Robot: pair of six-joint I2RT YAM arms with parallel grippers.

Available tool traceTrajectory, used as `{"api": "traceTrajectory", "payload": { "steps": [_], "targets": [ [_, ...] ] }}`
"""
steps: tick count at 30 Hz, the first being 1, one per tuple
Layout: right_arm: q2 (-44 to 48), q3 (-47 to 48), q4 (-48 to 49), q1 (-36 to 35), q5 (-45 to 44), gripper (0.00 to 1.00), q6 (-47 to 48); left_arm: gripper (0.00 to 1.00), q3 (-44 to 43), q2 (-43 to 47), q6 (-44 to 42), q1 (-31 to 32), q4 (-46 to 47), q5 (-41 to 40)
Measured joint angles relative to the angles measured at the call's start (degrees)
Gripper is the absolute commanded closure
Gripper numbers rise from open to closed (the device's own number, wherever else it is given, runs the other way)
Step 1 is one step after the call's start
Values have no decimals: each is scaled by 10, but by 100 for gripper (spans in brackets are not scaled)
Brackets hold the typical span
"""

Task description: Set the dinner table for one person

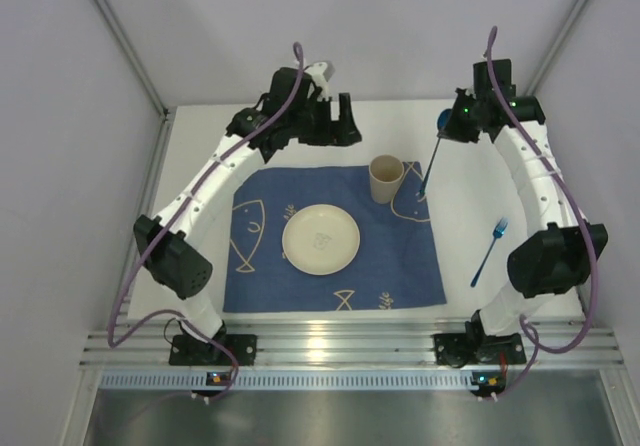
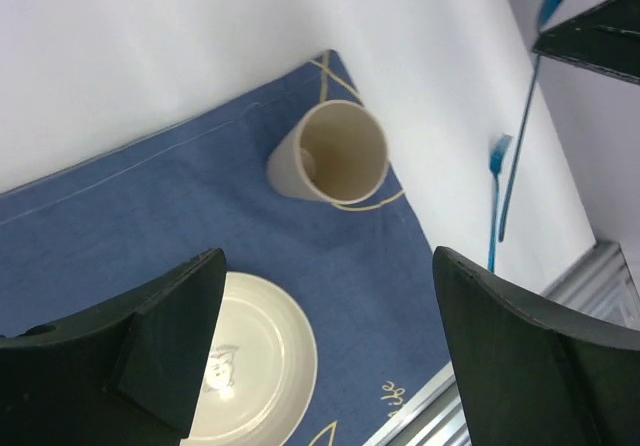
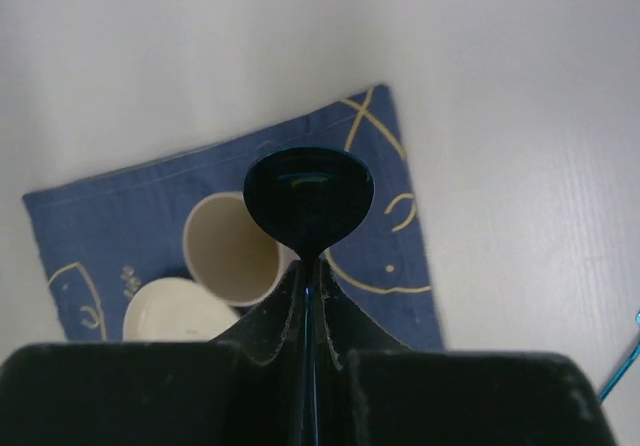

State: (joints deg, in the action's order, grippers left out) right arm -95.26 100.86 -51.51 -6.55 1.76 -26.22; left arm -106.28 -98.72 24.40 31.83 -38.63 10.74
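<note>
Right gripper (image 3: 312, 301) is pinching a dark-blue, seemingly plastic spoon (image 3: 308, 198): wrist view showing bowl mid-frame, overhead showing handle. Left gripper (image 2: 328, 341) is hanging spread.

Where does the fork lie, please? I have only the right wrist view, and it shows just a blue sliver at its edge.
Observer: The fork lies flat on the bare table, to the right of the cloth, with its tines toward the far side.
Operator: Thank you. Is the left gripper holding anything?
Observer: No, the left gripper is open, with nothing between its fingers.
Operator: And where does my spoon's handle end?
Observer: The spoon hangs handle-down from the right gripper. Its lower end is at the cloth's far right corner, just right of the cup. I cannot tell whether it touches the cloth.
</note>
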Motion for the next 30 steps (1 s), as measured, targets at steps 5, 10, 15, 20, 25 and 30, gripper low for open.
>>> {"api": "traceTrajectory", "payload": {
  "steps": [5, 10, 15, 20, 25, 30],
  "targets": [
    [28, 6, -13, -37, 64, 100, -25, 11, -56, -65, -12, 36, 14, 60],
    [39, 14, -17, -51, 120, 100, -46, 11, -62, -90, -11, 63, 40, 116],
    [47, 17, -17, -54, 145, 100, -54, 13, -72, -107, 0, 83, 64, 150],
    [51, 17, -17, -59, 157, 100, -59, 15, -78, -124, 9, 99, 80, 167],
    [49, 21, -44, -89, 145, 100, -35, 15, -80, -123, -3, 102, 75, 143],
    [66, -35, -48, -139, 114, 100, -4, 15, -27, -74, -20, 69, 56, 110]
  ]
}}
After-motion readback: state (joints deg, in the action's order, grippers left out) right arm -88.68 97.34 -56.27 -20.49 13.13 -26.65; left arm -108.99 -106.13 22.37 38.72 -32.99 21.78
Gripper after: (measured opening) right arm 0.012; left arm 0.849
